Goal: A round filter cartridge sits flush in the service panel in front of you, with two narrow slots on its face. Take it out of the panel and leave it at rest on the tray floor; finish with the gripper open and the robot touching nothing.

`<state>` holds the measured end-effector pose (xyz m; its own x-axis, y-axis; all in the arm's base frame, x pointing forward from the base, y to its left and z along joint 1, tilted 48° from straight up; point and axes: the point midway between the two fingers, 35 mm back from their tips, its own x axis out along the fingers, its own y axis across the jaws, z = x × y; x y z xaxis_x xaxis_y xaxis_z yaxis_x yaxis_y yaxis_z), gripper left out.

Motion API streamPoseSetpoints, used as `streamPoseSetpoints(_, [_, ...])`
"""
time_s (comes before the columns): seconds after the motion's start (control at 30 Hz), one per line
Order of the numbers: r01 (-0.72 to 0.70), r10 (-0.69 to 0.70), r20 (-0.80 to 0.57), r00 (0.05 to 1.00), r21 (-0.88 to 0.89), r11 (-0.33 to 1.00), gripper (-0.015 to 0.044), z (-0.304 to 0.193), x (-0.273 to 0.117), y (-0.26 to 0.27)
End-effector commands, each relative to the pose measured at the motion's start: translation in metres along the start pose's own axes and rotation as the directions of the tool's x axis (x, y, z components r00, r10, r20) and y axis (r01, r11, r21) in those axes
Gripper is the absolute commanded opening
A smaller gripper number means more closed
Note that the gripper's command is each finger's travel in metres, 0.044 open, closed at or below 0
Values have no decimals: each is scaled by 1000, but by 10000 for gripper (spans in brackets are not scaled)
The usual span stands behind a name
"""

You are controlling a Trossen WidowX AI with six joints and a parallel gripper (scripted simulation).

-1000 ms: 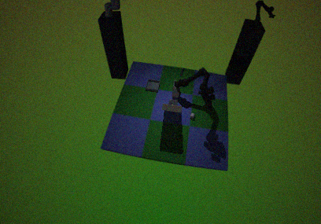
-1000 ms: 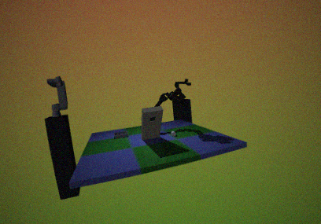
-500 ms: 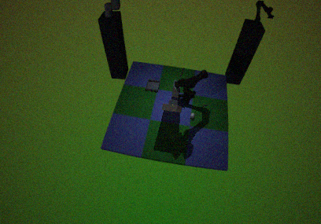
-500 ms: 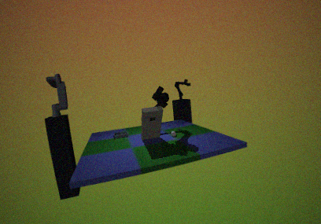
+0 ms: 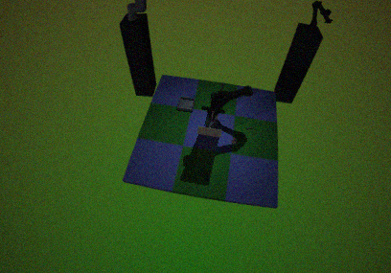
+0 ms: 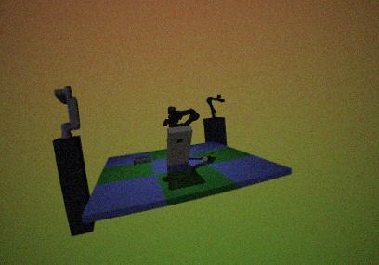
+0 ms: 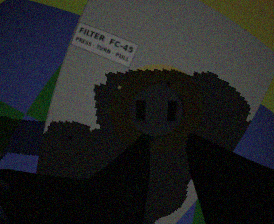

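The service panel [image 6: 178, 152] [image 7: 153, 30] stands upright on the checkered table. In the wrist view its front carries a label, and the round filter cartridge [image 7: 157, 122] sits in it inside a dim brownish ring. Two narrow dark slots [image 7: 140, 110] [image 7: 172, 110] stand side by side on the cartridge face. My gripper [image 7: 168, 142] is partly open with nothing between its fingertips. The tips appear just below the slots in that view; contact cannot be told. The top and exterior views do not show the fingers clearly. The small grey tray [image 5: 185, 110] [image 6: 142, 162] lies apart from the panel.
A dark shadow covers much of the panel face. A small pale object [image 5: 234, 142] [image 6: 204, 159] is near the panel. Dark pillars [image 5: 138, 56] [image 5: 299, 61] [image 6: 71, 185] [image 6: 215, 131] bearing other arms stand beyond the table [image 5: 153, 164] [image 6: 123, 196].
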<state>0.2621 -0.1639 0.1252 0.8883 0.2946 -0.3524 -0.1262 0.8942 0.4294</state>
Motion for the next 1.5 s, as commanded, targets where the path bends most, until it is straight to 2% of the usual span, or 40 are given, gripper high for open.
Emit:
streamPoseSetpoints(0.0, [-7,7,-2,1000,14,1000,102,-5,-1,1])
streamPoseSetpoints(1.47, [-8,8,1,1000,13,1000,102,-6,56,2])
